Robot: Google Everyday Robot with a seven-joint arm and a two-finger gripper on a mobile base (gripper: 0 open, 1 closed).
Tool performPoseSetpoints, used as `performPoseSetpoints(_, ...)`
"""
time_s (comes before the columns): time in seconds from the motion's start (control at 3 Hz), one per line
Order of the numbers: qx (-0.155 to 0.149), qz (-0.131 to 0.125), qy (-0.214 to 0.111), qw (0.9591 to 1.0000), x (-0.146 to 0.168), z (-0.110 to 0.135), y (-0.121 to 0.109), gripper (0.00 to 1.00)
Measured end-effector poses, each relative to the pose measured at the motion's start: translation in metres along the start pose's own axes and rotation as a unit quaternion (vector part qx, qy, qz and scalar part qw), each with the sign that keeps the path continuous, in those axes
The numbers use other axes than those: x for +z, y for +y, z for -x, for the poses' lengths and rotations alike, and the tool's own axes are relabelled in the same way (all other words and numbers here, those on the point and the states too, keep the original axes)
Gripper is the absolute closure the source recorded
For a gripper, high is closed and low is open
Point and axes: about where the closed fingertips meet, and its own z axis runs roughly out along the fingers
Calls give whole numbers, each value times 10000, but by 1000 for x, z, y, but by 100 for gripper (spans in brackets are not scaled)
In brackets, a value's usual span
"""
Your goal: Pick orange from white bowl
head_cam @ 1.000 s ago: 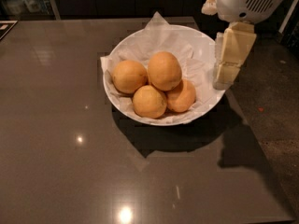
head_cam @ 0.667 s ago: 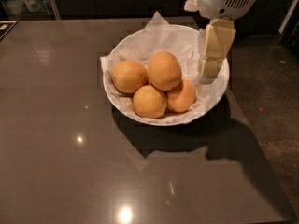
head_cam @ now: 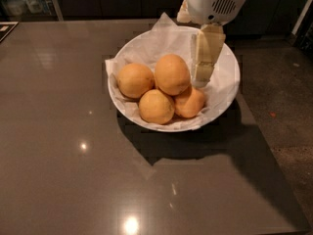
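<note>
A cream-coloured two-finger robot gripper (head_cam: 200, 80) hangs tip-down above the right half of a wide, shallow round white bowl (head_cam: 236, 80), its tip well above the crumpled white paper lining (head_cam: 165, 27). Its grip is open, and nothing shows in its hold. Just to the left of the gripper tip, though contact is unclear, sits the largest, slightly egg-shaped yellow-orange orange (head_cam: 172, 74), resting on top of the pile in the bowl. Directly below the tip lies a smaller round orange fruit (head_cam: 190, 102). Further left are two more: one toward the front of the bowl (head_cam: 156, 106), one at the far left (head_cam: 135, 80). Above the gripper is the white rounded wrist housing with a slotted vent (head_cam: 216, 3). The bowl stands on a glossy dark grey table (head_cam: 68, 160), with a speckled dark floor (head_cam: 286, 111) to the right.
</note>
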Motion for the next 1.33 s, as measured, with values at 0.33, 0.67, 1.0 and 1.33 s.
performPoseSetpoints(0.33, 27, 159, 12, 9999, 16, 2, -2, 19)
performPoseSetpoints(0.67, 3, 257, 35, 9997, 27, 4, -6, 28)
performPoseSetpoints(1.0, -60, 390, 59, 9992, 40, 7, -6, 28)
performPoseSetpoints(1.33, -93, 522, 114, 9985, 51, 8, -3, 27)
